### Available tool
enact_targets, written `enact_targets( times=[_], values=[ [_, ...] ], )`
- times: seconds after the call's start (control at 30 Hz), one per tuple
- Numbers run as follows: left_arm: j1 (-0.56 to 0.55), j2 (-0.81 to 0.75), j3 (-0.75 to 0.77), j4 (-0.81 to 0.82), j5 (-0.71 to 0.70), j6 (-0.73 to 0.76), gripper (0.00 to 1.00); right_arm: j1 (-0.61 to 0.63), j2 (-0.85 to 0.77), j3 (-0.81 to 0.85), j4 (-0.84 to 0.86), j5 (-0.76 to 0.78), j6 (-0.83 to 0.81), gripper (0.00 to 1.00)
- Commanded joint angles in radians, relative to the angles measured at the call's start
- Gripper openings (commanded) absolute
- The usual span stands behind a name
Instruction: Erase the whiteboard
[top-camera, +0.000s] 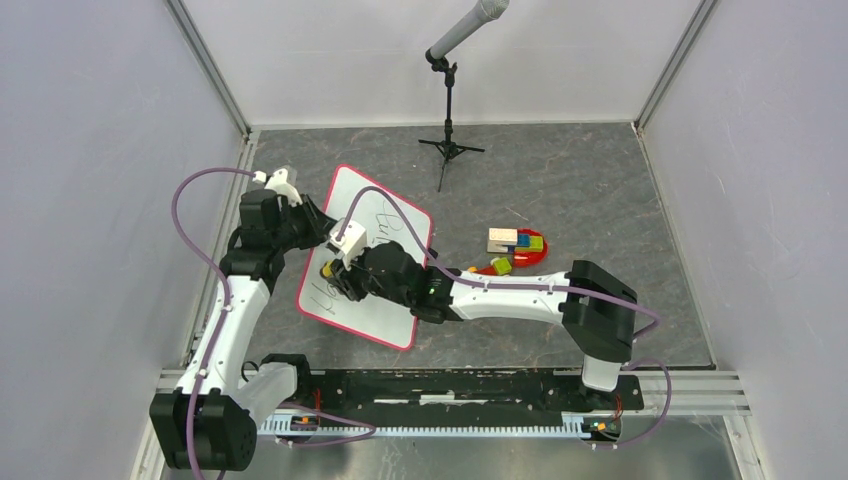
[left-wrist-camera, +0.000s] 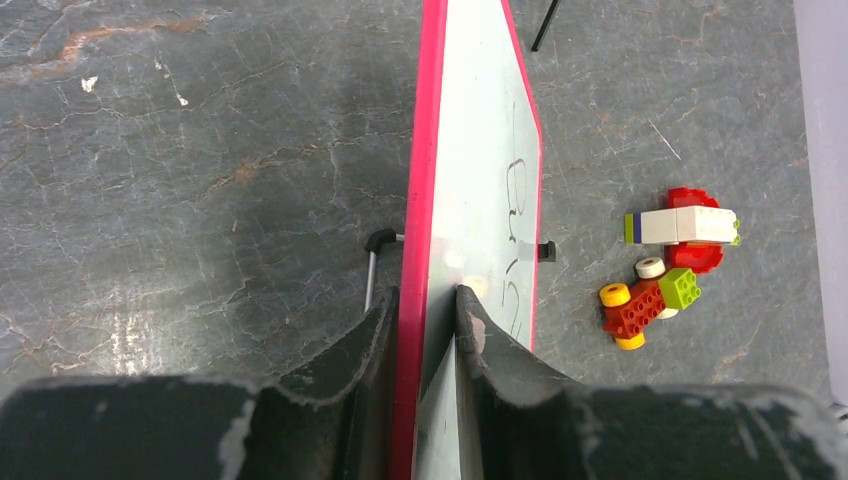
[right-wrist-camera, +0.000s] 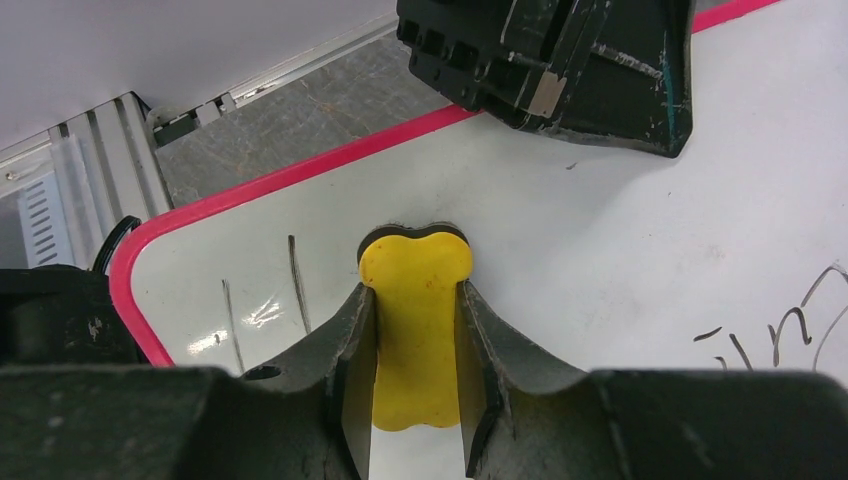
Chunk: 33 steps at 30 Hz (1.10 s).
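The whiteboard (top-camera: 385, 300), white with a red-pink frame and black handwriting, stands tilted left of centre on the grey floor. My left gripper (top-camera: 322, 228) is shut on its left edge; in the left wrist view the jaws (left-wrist-camera: 428, 300) pinch the pink frame and white face (left-wrist-camera: 480, 160). My right gripper (top-camera: 332, 272) is shut on a yellow bone-shaped eraser (right-wrist-camera: 415, 300) and presses it on the board (right-wrist-camera: 620, 250) near its lower left corner. Black strokes show left of the eraser and at the far right of the right wrist view.
A heap of coloured bricks on a red plate (top-camera: 515, 250) lies right of the board; it also shows in the left wrist view (left-wrist-camera: 665, 265). A microphone on a black tripod (top-camera: 448, 130) stands at the back. A metal rail (top-camera: 450, 395) runs along the near edge.
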Motion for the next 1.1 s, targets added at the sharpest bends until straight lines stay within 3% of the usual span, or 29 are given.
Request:
enact_targets(
  times=[0.0,0.37,0.67,0.9,1.07],
  values=[
    [-0.026,-0.025,-0.013,-0.043,-0.010,0.005,0.02,-0.020,0.058,0.007,0.035,-0.019,-0.008,0.20],
    [-0.025,-0.029,-0.012,-0.035,-0.002,0.000,0.02,-0.050,-0.045,-0.251,0.056,0.048,0.033,0.19],
    [-0.026,-0.036,-0.020,-0.036,-0.019,-0.003,0.02,0.097,0.009,-0.055,0.008,-0.016,-0.006,0.20],
    [-0.027,-0.040,-0.022,-0.036,-0.031,-0.003,0.02,0.094,0.082,0.113,-0.033,0.003,-0.056,0.20],
    [-0.026,-0.044,-0.018,-0.036,-0.029,-0.003,0.02,0.063,0.043,-0.013,0.003,0.011,-0.021,0.20]
  ],
)
